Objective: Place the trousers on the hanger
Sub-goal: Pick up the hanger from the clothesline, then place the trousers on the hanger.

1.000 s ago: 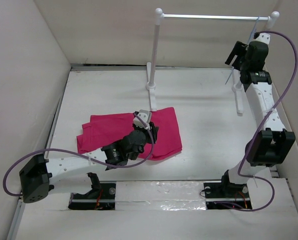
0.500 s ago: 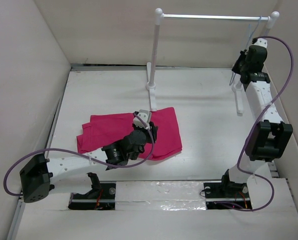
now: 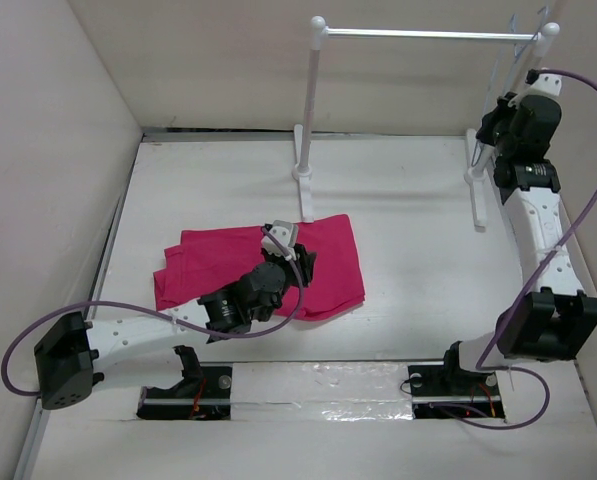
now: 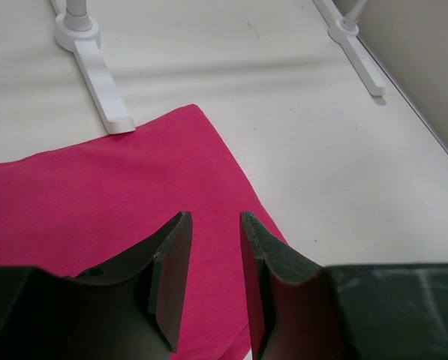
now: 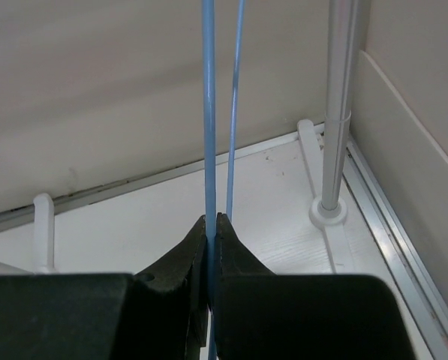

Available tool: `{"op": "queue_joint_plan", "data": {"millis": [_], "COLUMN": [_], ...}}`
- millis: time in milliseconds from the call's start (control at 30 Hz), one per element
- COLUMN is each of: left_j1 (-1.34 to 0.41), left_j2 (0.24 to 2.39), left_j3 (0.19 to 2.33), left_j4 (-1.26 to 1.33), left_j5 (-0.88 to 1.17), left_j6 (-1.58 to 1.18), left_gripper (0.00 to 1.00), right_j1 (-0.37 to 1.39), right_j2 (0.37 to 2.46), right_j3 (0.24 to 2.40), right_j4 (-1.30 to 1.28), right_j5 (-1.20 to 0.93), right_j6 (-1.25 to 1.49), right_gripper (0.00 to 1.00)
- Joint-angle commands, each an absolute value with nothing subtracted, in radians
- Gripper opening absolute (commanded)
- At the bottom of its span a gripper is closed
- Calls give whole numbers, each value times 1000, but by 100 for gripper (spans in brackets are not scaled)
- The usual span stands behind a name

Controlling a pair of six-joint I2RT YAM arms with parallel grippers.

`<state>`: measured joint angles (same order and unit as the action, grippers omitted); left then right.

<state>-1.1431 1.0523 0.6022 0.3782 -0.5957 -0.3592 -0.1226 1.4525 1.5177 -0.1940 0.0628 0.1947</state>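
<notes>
The magenta trousers lie folded flat on the table, left of centre. My left gripper hovers over their right part. In the left wrist view its jaws stand a little apart, with the trousers showing below the gap and nothing clamped. The thin pale-blue wire hanger is lifted off the right end of the rack bar. My right gripper is raised beside it. In the right wrist view the right gripper is shut on one wire of the hanger, and a second wire runs just to the right.
A white clothes rack stands at the back, with a left post, a silver bar and a right post near the right wall. One white rack foot touches the trousers' far edge. Walls enclose the table on three sides.
My right arm has risen a little at the rack's end, and its jaws have closed on the hanger wire. The left gripper has opened slightly over the trousers.
</notes>
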Motion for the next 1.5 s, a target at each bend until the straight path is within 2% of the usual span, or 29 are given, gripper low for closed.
{"op": "queue_joint_plan", "data": {"millis": [0, 333, 467, 700, 900, 1133, 1233, 1467], "left_j1": [-1141, -1141, -1141, -1117, -1106, -1062, -1036, -1015], "left_j2": [1028, 1037, 1052, 1213, 1428, 1693, 1770, 1850], "left_j3": [598, 586, 568, 748, 968, 1228, 1314, 1420], "left_j4": [436, 466, 535, 496, 485, 426, 417, 365], "left_j5": [-600, -569, -503, -361, -331, -324, -296, -405], "left_j6": [-344, -339, -356, -454, -482, -515, -514, -512], "left_gripper": [30, 30, 38, 41, 40, 39, 38, 34], "right_j1": [-110, 20, 112, 279, 393, 495, 520, 529], "right_j2": [1419, 1224, 1146, 1028, 948, 956, 960, 945], "right_j3": [1451, 1031, 870, 592, 474, 454, 459, 448], "right_j4": [-110, 11, 40, 103, 113, 112, 97, 101], "right_j5": [38, 66, 61, 48, 74, 170, 182, 178], "right_j6": [218, 256, 244, 244, 273, 288, 291, 291], "right_gripper": [0, 0, 0, 0, 0, 0, 0, 0]}}
